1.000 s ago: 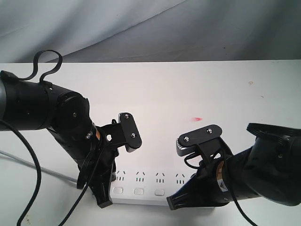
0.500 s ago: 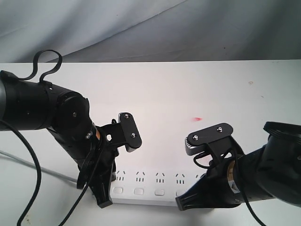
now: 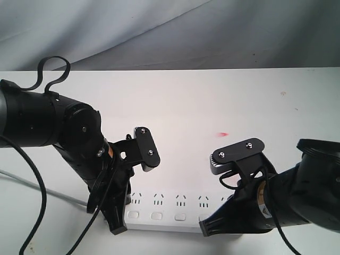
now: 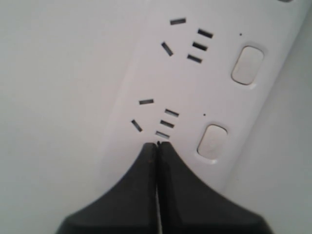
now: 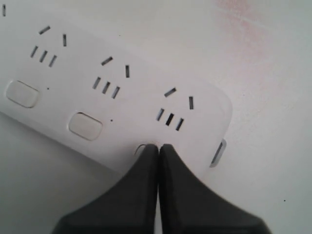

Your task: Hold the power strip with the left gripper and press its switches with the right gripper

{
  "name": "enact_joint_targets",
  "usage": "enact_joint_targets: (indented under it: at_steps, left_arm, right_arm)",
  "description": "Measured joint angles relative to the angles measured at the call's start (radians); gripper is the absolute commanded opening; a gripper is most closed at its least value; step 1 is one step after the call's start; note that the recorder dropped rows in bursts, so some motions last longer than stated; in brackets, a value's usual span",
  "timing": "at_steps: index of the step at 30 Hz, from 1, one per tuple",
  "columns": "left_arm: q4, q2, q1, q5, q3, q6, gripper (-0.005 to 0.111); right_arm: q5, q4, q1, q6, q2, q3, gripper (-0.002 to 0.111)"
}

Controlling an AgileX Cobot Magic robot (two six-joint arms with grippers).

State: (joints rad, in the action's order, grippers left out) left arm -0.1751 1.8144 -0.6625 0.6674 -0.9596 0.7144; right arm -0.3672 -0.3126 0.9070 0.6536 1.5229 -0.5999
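The white power strip (image 3: pixel 166 208) lies along the table's front edge. My left gripper (image 3: pixel 118 229) is shut, and its joined fingertips (image 4: pixel 157 145) rest on the strip's top (image 4: pixel 146 73) beside a socket, near one switch (image 4: pixel 212 141). At the strip's other end my right gripper (image 3: pixel 205 229) is also shut. Its tips (image 5: pixel 158 146) sit on the end switch (image 5: pixel 141 146), hiding nearly all of it. Two further switches (image 5: pixel 85 126) show uncovered beside it. Nothing is between either pair of fingers.
The thin grey cord (image 3: pixel 53 194) trails off to the left under the left arm. A small red mark (image 3: pixel 223 134) lies on the white table (image 3: pixel 212 101). A grey cloth backdrop (image 3: pixel 170 32) hangs behind the table. The strip's rounded end has a grey slot (image 5: pixel 218 152).
My right gripper has slid to the right along the strip toward its end, then settled there. The left arm and the strip have not moved.
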Motion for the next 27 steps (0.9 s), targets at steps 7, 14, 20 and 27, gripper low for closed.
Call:
enact_joint_targets:
  at_steps: [7,14,20,27]
  left_arm:
    - [0.0,0.0,0.0,0.0,0.0,0.0,0.0]
    - [0.0,0.0,0.0,0.0,0.0,0.0,0.0]
    - [0.0,0.0,0.0,0.0,0.0,0.0,0.0]
    - [0.0,0.0,0.0,0.0,0.0,-0.001,0.0]
  right_arm:
    - [0.002,-0.008,0.0,0.0,0.026,0.0,0.0]
    - [0.028,-0.011,0.0,0.002,0.054,-0.002,0.0]
    - [0.032,-0.011,0.0,0.002,0.056,-0.002,0.0]
    - [0.032,-0.011,0.0,0.004,0.056,-0.002,0.0]
